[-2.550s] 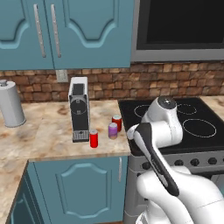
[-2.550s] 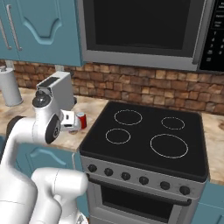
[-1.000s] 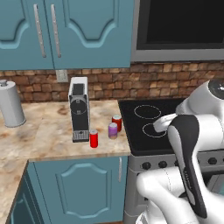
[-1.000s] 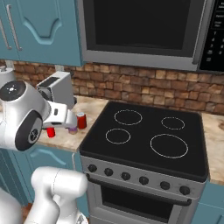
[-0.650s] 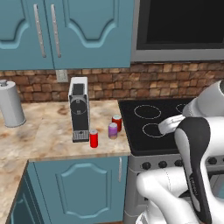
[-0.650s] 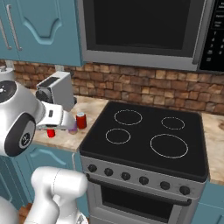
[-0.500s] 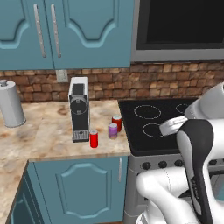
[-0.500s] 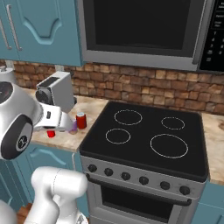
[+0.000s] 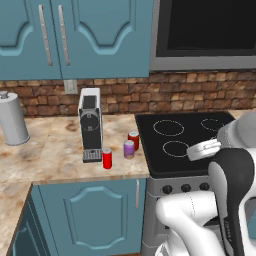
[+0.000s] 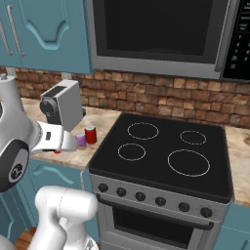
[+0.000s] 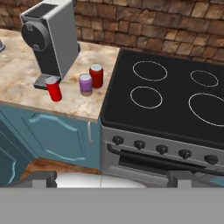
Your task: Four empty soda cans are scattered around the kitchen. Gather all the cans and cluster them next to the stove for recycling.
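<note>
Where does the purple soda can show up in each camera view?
Left base view: purple soda can centre-left, on the counter.
Right base view: can far left, partly behind the white arm.
Hand view: can upper left.
Shared landmark: it stands between the coffee machine and the stove.

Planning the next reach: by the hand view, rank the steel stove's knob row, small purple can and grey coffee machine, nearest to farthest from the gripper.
1. Steel stove's knob row, just ahead of the gripper.
2. Small purple soda can, to the left.
3. Grey coffee machine, farther left, back.
</note>
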Robot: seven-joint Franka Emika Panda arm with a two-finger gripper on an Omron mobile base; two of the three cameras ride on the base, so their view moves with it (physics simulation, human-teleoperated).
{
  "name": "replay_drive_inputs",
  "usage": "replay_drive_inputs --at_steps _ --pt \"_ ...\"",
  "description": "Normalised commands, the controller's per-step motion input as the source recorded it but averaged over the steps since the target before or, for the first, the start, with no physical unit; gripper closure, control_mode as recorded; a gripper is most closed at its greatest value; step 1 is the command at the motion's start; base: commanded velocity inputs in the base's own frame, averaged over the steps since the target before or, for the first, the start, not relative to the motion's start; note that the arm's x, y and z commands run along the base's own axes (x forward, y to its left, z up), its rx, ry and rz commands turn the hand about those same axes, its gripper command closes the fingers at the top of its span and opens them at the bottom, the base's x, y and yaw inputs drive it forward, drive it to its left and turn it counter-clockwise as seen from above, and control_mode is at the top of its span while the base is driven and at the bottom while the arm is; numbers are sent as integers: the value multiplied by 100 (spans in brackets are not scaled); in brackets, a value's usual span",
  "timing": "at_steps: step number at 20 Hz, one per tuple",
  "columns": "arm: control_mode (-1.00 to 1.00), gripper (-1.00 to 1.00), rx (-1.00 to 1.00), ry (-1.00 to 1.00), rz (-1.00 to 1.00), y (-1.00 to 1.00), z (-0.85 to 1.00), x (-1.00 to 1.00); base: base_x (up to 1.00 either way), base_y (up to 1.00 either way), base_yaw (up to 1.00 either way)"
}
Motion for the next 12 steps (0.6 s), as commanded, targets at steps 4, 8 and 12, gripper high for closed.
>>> replay_drive_inputs --at_steps 4,8,12 --pt "-100 -100 0 -2 0 -2 0 -21 0 0 0" --pt "100 -100 0 0 0 0 0 0 1 0 0" --pt "100 -100 0 0 0 0 0 0 -38 -1 -1"
